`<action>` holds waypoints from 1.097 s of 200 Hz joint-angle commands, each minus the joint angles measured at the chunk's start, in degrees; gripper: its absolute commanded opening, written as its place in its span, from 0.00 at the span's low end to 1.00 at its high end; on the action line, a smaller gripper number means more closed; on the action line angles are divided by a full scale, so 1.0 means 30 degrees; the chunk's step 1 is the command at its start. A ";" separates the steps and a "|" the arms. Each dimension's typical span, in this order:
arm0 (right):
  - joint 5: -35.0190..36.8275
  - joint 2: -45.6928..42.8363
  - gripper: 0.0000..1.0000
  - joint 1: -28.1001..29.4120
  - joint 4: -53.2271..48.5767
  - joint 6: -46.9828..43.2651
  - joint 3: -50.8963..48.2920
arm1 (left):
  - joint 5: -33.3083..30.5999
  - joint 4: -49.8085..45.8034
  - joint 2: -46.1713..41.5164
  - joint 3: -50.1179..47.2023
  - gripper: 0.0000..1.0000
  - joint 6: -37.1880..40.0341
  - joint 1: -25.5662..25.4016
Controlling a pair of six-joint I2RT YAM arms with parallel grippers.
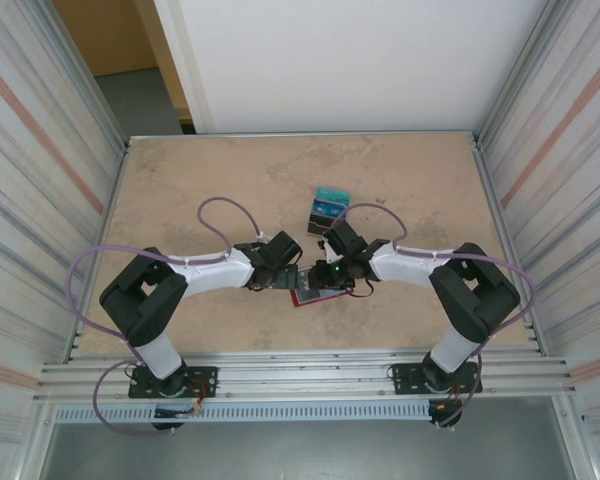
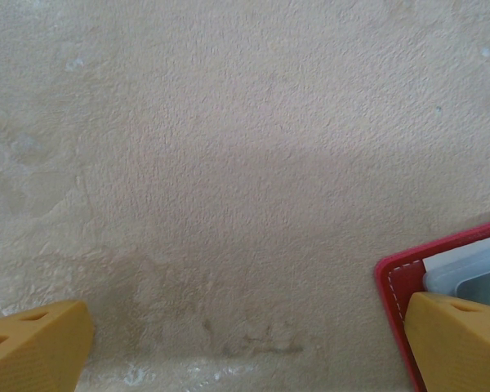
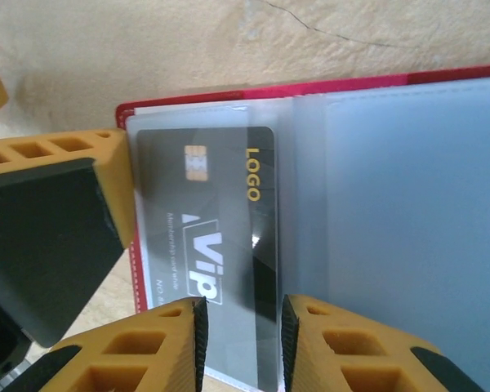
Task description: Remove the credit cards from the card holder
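Top view: card holder (image 1: 310,297) mostly hidden. Right wrist: its rt side cut off; dark card (image 3: 220,229) partly behind claw (image 3: 242,331).

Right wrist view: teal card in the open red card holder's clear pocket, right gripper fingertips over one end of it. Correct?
Wrong colour: the right wrist view shows the credit card is dark grey-black with gold LOGO lettering, not teal. It does sit in the open red card holder's clear pocket, right gripper over one end.

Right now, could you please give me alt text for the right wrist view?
A dark grey credit card marked LOGO and VIP lies in a clear pocket of the open red card holder. The right gripper hangs over its near end, fingers narrowly apart; another orange finger rests at the holder's left edge.
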 commanded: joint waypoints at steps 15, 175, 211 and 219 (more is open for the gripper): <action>-0.0104 0.0828 0.32 -0.0038 -0.0134 0.0317 -0.0146 | -0.0820 -0.1507 0.0717 -0.0168 0.99 0.0125 0.0228; -0.7121 -0.0105 0.18 -0.2667 0.8600 0.3314 -0.3560 | -0.0786 -0.1595 0.0859 -0.0174 0.99 0.0124 0.0229; -0.8204 0.0682 0.18 -0.3086 1.0495 0.4053 -0.3996 | -0.0814 -0.1588 0.0841 -0.0174 0.99 0.0110 0.0221; -0.8430 0.0856 0.18 -0.3150 1.0926 0.4249 -0.4057 | -0.0823 -0.1605 0.0863 -0.0174 0.98 0.0120 0.0243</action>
